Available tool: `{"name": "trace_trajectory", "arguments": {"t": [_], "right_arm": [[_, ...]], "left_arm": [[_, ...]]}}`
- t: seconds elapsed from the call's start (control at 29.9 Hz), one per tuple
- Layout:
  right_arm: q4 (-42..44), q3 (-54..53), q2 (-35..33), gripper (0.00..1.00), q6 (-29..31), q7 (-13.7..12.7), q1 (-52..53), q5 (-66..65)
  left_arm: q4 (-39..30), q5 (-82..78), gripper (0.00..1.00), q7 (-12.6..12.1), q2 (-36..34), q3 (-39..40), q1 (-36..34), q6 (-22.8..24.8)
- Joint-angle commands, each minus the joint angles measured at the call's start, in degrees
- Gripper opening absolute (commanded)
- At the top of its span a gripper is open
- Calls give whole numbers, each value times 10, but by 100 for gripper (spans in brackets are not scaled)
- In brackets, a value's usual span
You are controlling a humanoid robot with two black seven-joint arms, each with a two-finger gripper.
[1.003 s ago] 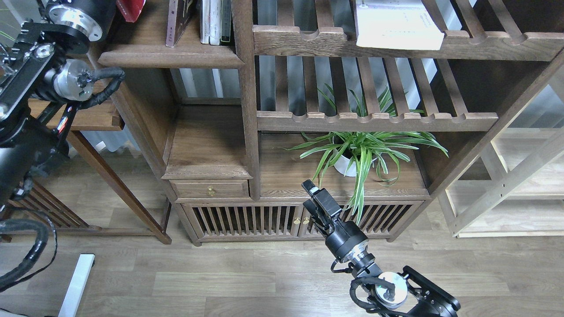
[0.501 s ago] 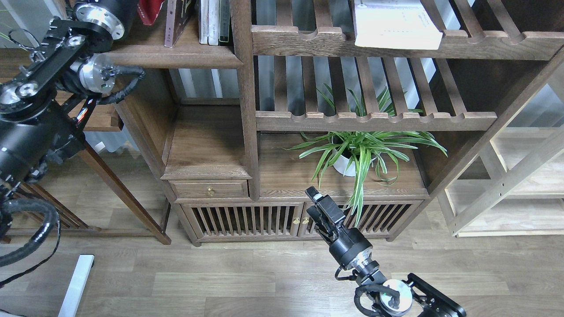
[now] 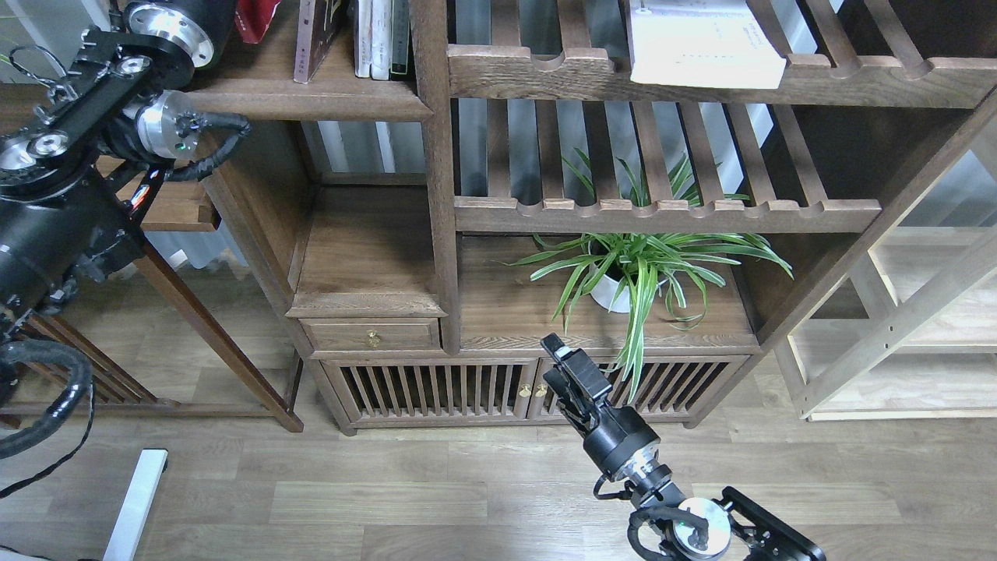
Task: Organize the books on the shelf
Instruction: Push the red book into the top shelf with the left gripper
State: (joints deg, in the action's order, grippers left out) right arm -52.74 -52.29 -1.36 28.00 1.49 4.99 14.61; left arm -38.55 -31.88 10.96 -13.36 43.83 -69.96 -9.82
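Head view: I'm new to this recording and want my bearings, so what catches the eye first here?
A spider plant in a white pot sits at centre on the walnut bookcase's lower board, leaves spilling over the front edge. A thick white book lies flat on the slatted rack at upper right. The right gripper hangs low before the cabinet doors, while the left arm reaches up past the frame's top left beside a red book.

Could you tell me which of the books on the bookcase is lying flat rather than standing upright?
The thick white book on the upper slatted rack lies flat; the others stand on the solid shelf.
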Motion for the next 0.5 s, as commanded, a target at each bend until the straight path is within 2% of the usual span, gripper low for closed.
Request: {"name": "trace_trajectory", "arguments": {"t": [0.0, 0.2, 0.27, 0.3, 0.33, 0.47], "right_arm": [[0, 0, 0, 99, 0, 0, 0, -1], [0, 0, 0, 99, 0, 0, 1, -1], [0, 0, 0, 99, 0, 0, 1, -1], [0, 0, 0, 99, 0, 0, 1, 0], [0, 0, 0, 99, 0, 0, 1, -1], [0, 0, 0, 99, 0, 0, 0, -1]], "left_arm": [[10, 0, 12, 2, 2, -2, 0, 11], [27, 0, 12, 4, 7, -5, -1, 19], [30, 0, 18, 5, 7, -12, -1, 19], [35, 0, 25, 6, 7, -19, -1, 19], [39, 0, 28, 8, 9, -23, -1, 19], [54, 1, 30, 27, 15, -27, -1, 19]]}}
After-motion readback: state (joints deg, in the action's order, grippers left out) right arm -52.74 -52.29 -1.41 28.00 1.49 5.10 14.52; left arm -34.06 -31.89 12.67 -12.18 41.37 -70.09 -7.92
